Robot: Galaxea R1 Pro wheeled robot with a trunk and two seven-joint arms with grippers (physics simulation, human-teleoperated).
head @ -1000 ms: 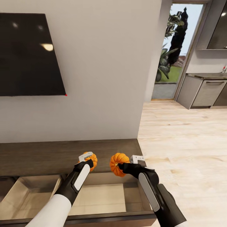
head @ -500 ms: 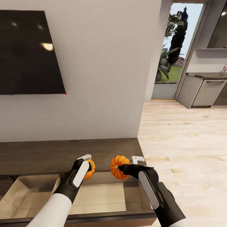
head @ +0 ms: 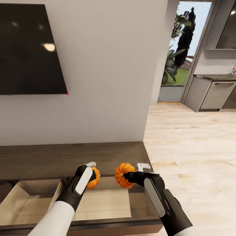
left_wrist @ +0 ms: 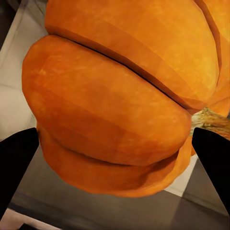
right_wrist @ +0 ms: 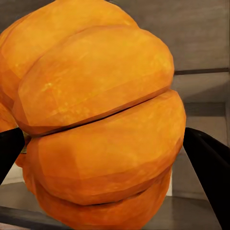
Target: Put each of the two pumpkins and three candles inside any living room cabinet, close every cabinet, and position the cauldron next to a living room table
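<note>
One pale wall (head: 108, 65) takes up most of the head view, with one dark wall-mounted screen (head: 29, 49) on it and pale plank floor (head: 193, 147) running off to the right toward one doorway (head: 182, 52) and grey-brown kitchen cupboards (head: 214, 95). Against the wall stands one long, low dark-brown cabinet (head: 65, 159), two of its pale-lined drawers (head: 108, 203) pulled open side by side below the arms. Two arms reach forward over it, each carrying one of two orange ribbed pumpkins. The left gripper (head: 90, 172) is clamped around the left pumpkin (head: 93, 179), which hangs over the back edge of the right-hand open drawer, just beside the cabinet top; in the left wrist view that pumpkin (left_wrist: 120, 96) sits between two black fingertips (left_wrist: 17, 163). The right gripper (head: 131, 175) is closed on the right pumpkin (head: 123, 174), held over the same drawer's back edge, near the first but apart from it, and squeezed between dark fingertips (right_wrist: 208, 163) in the right wrist view (right_wrist: 100, 120)
</note>
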